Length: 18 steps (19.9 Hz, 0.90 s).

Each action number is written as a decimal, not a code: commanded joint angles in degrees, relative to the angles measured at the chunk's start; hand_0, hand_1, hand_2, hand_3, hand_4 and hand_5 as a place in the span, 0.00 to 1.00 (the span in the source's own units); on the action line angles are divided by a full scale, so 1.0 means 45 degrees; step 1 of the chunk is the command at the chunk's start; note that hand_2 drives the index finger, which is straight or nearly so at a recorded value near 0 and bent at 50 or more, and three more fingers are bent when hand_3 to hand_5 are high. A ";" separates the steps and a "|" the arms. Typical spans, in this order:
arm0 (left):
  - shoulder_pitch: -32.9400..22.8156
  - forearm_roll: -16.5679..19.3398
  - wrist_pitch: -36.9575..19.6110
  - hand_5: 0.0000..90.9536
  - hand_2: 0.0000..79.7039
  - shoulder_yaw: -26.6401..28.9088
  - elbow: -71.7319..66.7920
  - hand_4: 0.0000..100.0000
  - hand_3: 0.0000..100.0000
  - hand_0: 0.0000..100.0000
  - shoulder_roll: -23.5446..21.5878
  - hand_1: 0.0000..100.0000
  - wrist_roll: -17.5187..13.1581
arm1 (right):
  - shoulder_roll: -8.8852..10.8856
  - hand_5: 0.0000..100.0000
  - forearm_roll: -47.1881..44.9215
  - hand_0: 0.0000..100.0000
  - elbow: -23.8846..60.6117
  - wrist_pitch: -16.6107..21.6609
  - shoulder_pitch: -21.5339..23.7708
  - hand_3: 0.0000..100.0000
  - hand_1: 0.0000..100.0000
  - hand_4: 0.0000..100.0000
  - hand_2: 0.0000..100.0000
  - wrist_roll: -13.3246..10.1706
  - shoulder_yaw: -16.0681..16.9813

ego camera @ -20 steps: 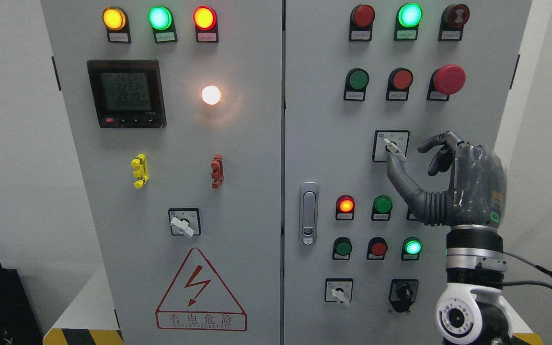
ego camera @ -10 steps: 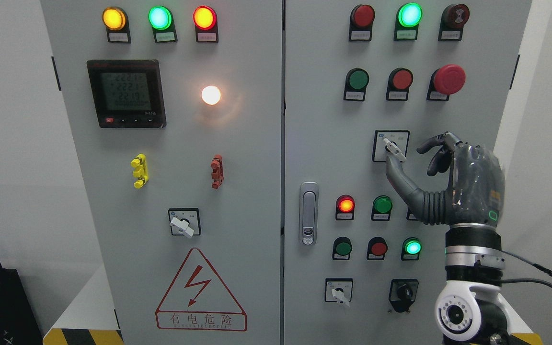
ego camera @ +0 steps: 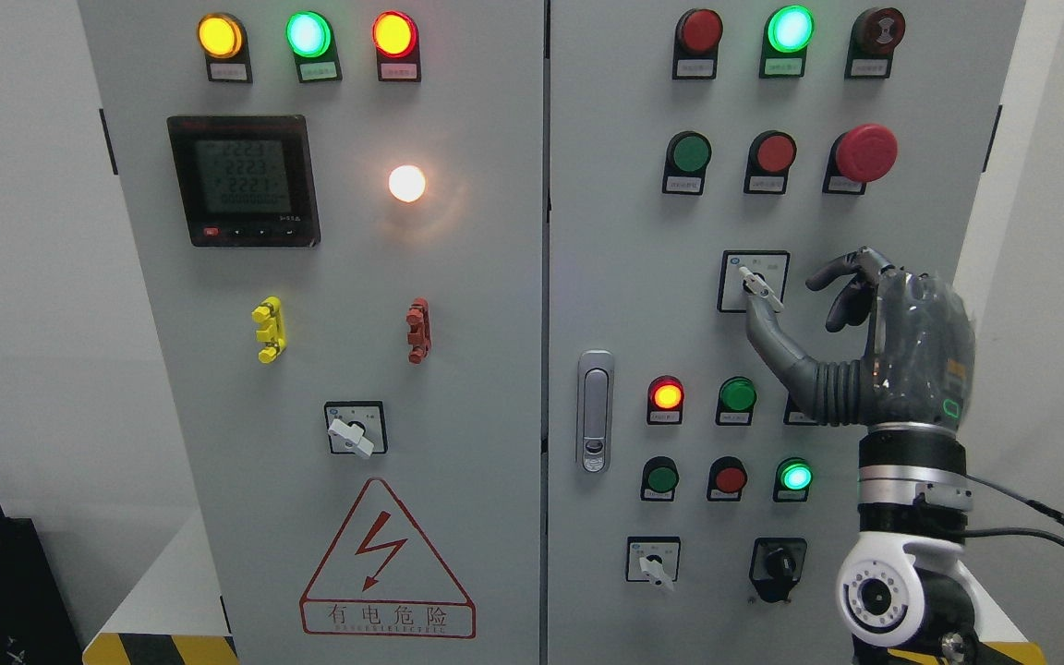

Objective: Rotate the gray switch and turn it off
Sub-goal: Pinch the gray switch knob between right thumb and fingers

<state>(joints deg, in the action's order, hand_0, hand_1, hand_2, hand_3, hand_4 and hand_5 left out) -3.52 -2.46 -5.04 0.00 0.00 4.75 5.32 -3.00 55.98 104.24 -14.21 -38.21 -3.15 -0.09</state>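
Observation:
The gray rotary switch (ego camera: 759, 285) sits in a black-framed plate on the right door of the cabinet, its pale lever slanting from upper left to lower right. My right hand (ego camera: 786, 296) is raised beside it, palm toward the panel. The thumb (ego camera: 757, 319) points up just under the lever's lower end, touching or nearly touching it. The index finger (ego camera: 829, 271) curls to the right of the switch, clear of the lever. The hand holds nothing. My left arm is out of view.
A lit red lamp (ego camera: 667, 394), green buttons (ego camera: 737, 394) and a lit green lamp (ego camera: 796, 477) lie below the hand. The red mushroom stop button (ego camera: 866, 152) is above it. Similar gray switches (ego camera: 350, 429) (ego camera: 653, 562) and a black key switch (ego camera: 778, 562) are elsewhere on the panel.
The right hand dipped slightly and has come back up, the wrist drifting a little left. The switch lever keeps the same slant.

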 commanded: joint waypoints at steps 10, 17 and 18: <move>0.0000 0.0000 0.0006 0.00 0.00 -0.0020 -0.0176 0.00 0.00 0.12 0.0000 0.39 0.0010 | -0.0017 0.98 -0.0037 0.09 -0.0118 -0.0006 -0.0043 0.90 0.42 0.85 0.61 -0.0042 -0.0664; 0.0000 0.0000 0.0006 0.00 0.00 -0.0020 -0.0176 0.00 0.00 0.12 0.0000 0.39 -0.0010 | -0.0076 0.98 0.0469 0.09 -0.0235 -0.0006 -0.0180 0.90 0.41 0.85 0.61 -0.0022 -0.0664; 0.0000 0.0000 0.0006 0.00 0.00 -0.0020 -0.0176 0.00 0.00 0.12 0.0000 0.39 0.0009 | -0.0076 0.98 0.0509 0.10 -0.0236 -0.0006 -0.0180 0.90 0.42 0.85 0.61 -0.0022 -0.0664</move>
<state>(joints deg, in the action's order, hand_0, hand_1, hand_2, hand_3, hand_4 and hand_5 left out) -3.52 -2.46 -5.03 0.00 0.00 4.75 5.42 -3.18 56.72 103.70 -14.23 -38.72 -3.30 -2.26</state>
